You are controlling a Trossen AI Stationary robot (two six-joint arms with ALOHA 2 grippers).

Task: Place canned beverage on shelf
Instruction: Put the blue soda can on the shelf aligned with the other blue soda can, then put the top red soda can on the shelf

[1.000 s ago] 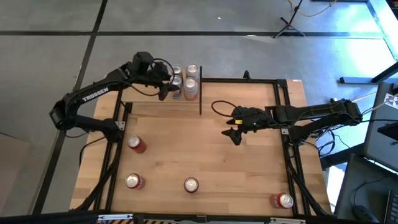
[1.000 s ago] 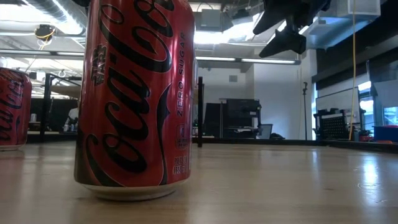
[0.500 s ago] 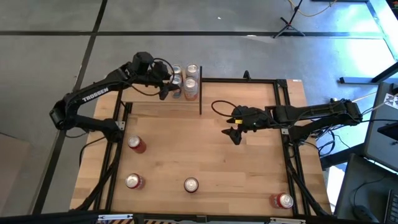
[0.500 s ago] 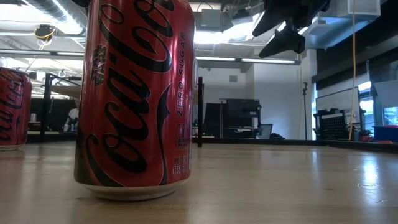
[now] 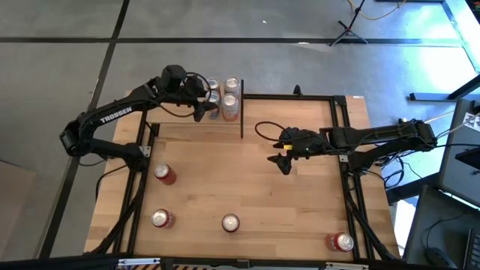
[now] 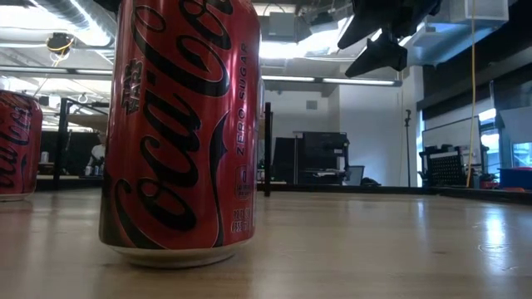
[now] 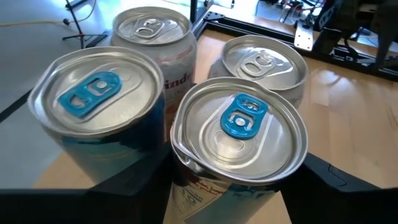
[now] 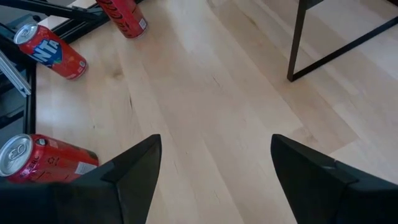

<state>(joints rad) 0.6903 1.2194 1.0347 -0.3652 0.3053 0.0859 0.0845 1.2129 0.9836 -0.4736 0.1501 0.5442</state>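
Several cans stand upright in a tight cluster on the shelf (image 5: 180, 129) at the back of the table, just left of centre. My left gripper (image 5: 201, 111) reaches in at the cluster's near-left side. In the left wrist view the nearest can (image 7: 239, 140), silver-topped with a blue tab and a dented rim, stands between its fingers. Another blue-tabbed can (image 7: 93, 99) and two silver-tabbed ones (image 7: 151, 28) (image 7: 264, 62) crowd round it. My right gripper (image 5: 283, 160) hovers open above the middle of the table with nothing between its fingers (image 8: 134, 174). My left gripper has one finger (image 7: 134, 186) on each side of the nearest can's wall, below the rim (image 7: 186, 163), coming in slanting down from the table's left. The can stands upright on the shelf. Whether the fingers touch it, I cannot tell.
Red cans are on the table: one (image 5: 163, 173) at mid left, two (image 5: 160, 218) (image 5: 230, 223) near the front, one (image 5: 341, 241) at the front right. The front-middle one fills the low view (image 6: 179, 124). A black shelf post (image 8: 298, 40) rises ahead of my right gripper.
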